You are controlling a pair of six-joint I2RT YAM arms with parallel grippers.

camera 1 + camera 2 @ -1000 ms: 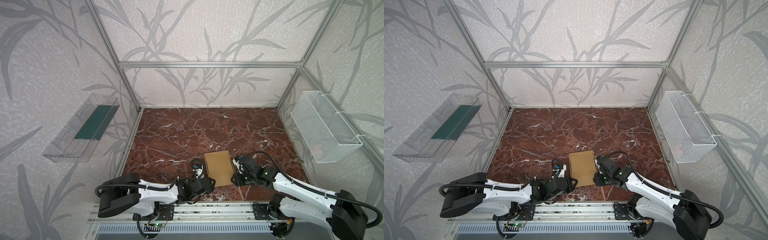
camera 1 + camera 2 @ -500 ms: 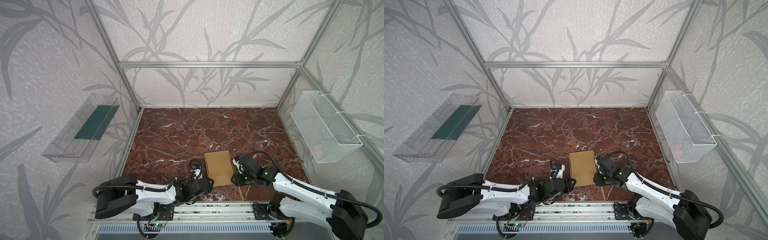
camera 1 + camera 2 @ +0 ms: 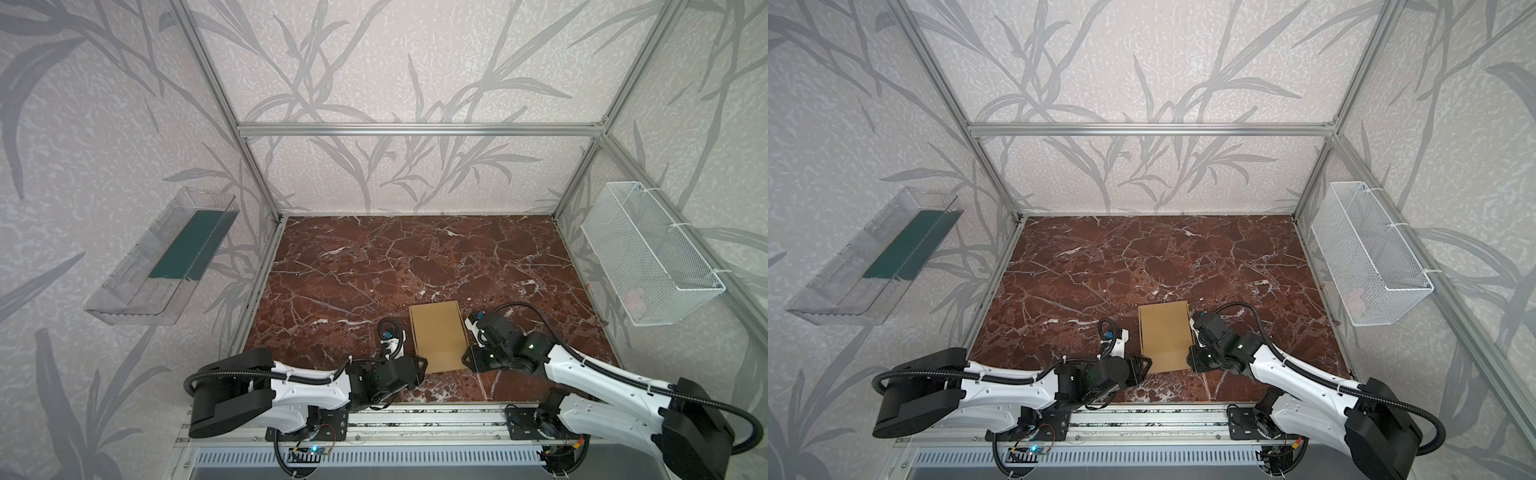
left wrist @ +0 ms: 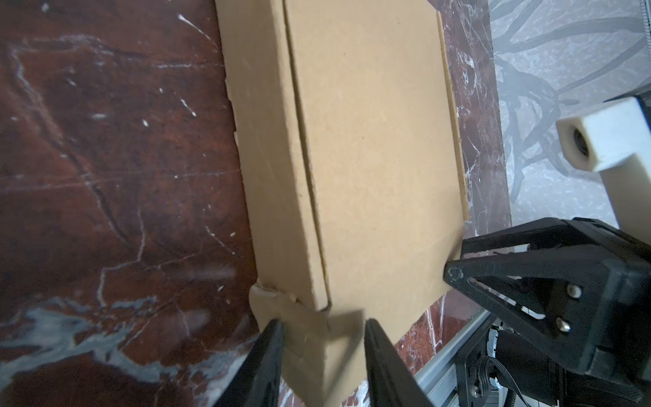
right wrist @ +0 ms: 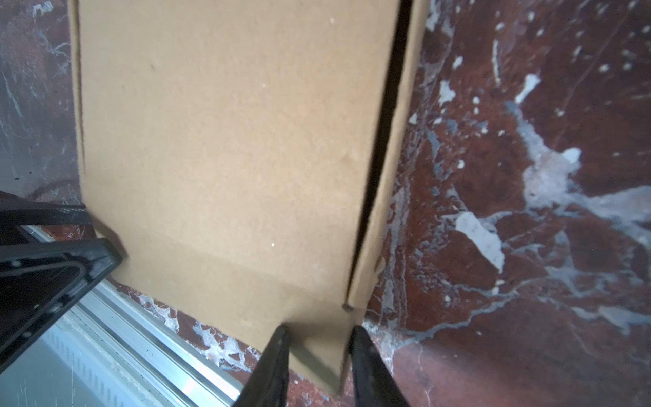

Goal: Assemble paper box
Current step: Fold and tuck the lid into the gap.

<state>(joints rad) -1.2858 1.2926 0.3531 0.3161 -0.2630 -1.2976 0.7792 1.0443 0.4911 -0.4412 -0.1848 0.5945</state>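
Observation:
The paper box (image 3: 438, 336) (image 3: 1165, 336) is a flat tan cardboard mailer lying on the marble table near the front edge. My left gripper (image 3: 419, 368) (image 4: 322, 334) is at its near left corner, and the jaws are closed on the corner flap, with cardboard filling the gap. My right gripper (image 3: 467, 361) (image 5: 318, 338) holds the near right corner the same way, with cardboard between its fingers. In the right wrist view a dark slit runs along the box (image 5: 229, 141) between lid and side wall. The left wrist view shows the box's (image 4: 370, 141) lid and one side wall.
A clear plastic tray (image 3: 162, 266) hangs on the left wall and a white wire basket (image 3: 648, 257) on the right wall. The aluminium rail (image 3: 415, 411) runs just in front of the box. Bare marble table (image 3: 415, 257) stretches behind the box.
The right gripper's jaws have narrowed on the box's near right corner. The left gripper and the box have barely moved.

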